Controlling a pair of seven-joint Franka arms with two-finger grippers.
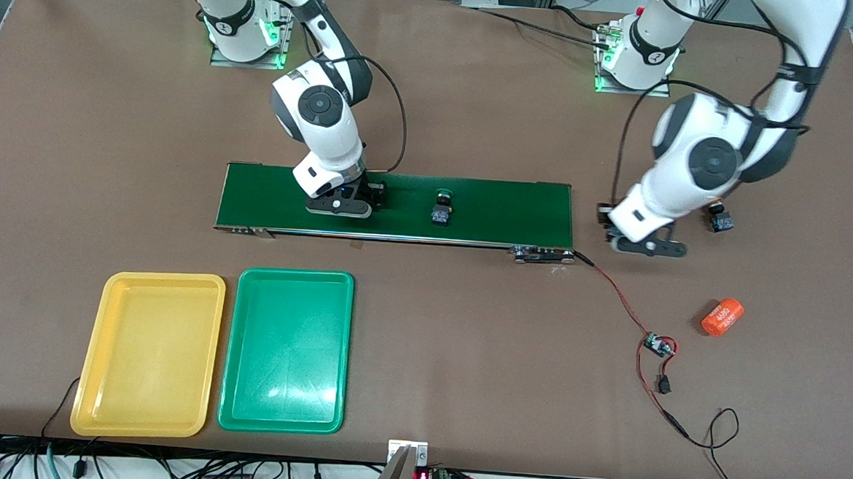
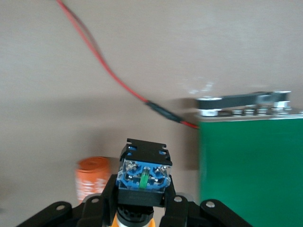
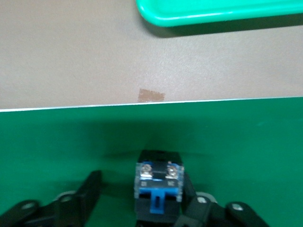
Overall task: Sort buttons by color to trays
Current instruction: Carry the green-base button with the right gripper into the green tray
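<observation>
My left gripper hangs over the bare table just off the conveyor belt's end, shut on a button with an orange cap. My right gripper is down on the belt, open around a second button. One finger touches it and the other stands apart; its cap is hidden. A green-capped button rests on the belt's middle. Another button lies on the table beside the left arm. The yellow tray and the green tray lie side by side, nearer the camera than the belt.
An orange cylinder lies on the table toward the left arm's end. A red wire runs from the belt's end to a small circuit board. The green tray's rim shows in the right wrist view.
</observation>
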